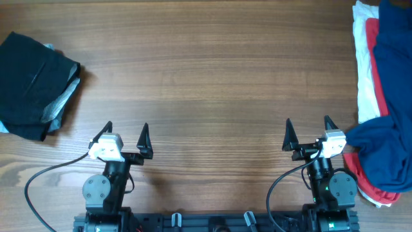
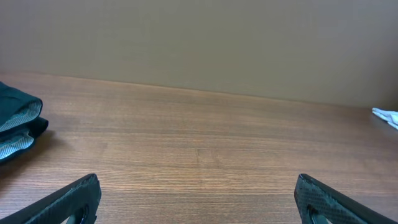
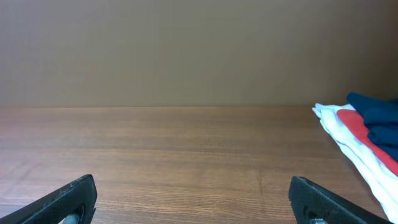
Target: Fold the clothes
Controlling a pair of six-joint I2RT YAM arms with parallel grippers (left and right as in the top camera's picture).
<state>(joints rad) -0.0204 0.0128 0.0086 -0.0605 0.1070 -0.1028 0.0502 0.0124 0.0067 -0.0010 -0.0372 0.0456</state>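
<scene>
Overhead view, wooden table (image 1: 212,64).

Black garment (image 1: 35,84): a folded bundle at the far-left side of the table, cut off by the left edge of the picture. The outline is roughly square and sits skewed to the table edges. The slightly longer side runs far to near. A pale grey band (image 1: 64,96) shows along its right edge, facing the middle of the table. In the left wrist view the band appears as two stacked layers at the left.

Pile of clothes along the right edge, long axis far to near:
- White garment (image 1: 362,64) is innermost.
- Red garment (image 1: 376,71) lies on the white one.
- Blue garment (image 1: 393,90) is on top. Its near end is bunched just beside the right arm; I cannot tell whether they touch.

Left gripper (image 1: 126,129): near edge of the table, fingers spread wide and pointing away from the base, holding nothing. It is well apart from the black garment.

Right gripper (image 1: 308,122): also spread wide and pointing away from the base, holding nothing. It is near the pile.
</scene>
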